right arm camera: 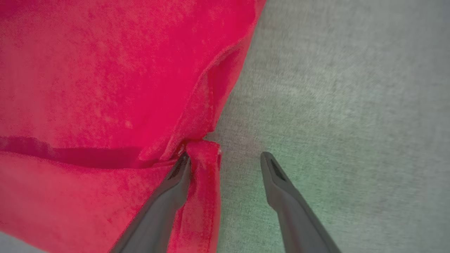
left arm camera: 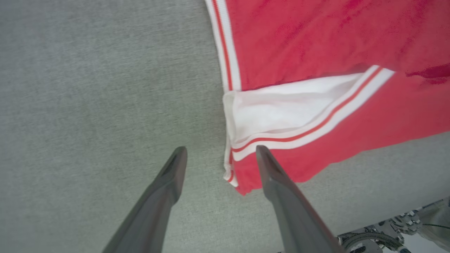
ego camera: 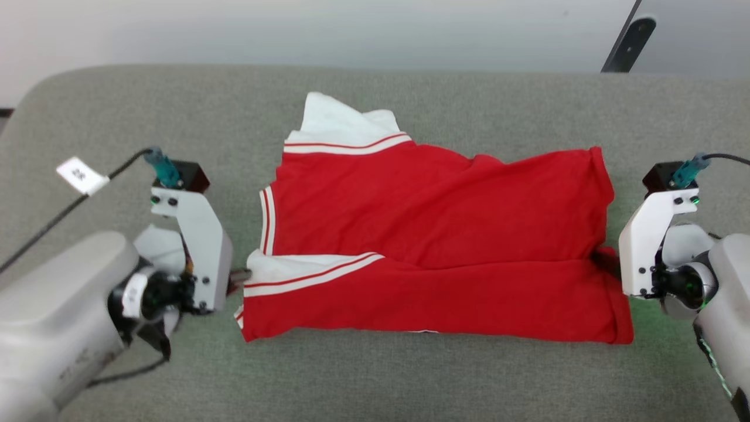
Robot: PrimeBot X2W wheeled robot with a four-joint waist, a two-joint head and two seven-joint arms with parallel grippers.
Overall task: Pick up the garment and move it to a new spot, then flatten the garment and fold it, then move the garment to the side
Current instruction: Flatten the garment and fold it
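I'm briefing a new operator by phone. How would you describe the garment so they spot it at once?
On the wide grey padded surface, between the left claw and the right claw, lies the garment, folded over itself. It alone is bright red, with white sleeves banded by thin red stripes.

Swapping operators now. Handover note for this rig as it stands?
Left gripper: open, with the garment sleeve-end corner between its fingers, not gripped.
Right gripper: open at the hem end; a nub of red fabric lies against one finger.
Garment: mid grey surface, folded once lengthwise, some wrinkles.
Done: laid out, first fold in.
Left: probably another fold, then move it to the side.
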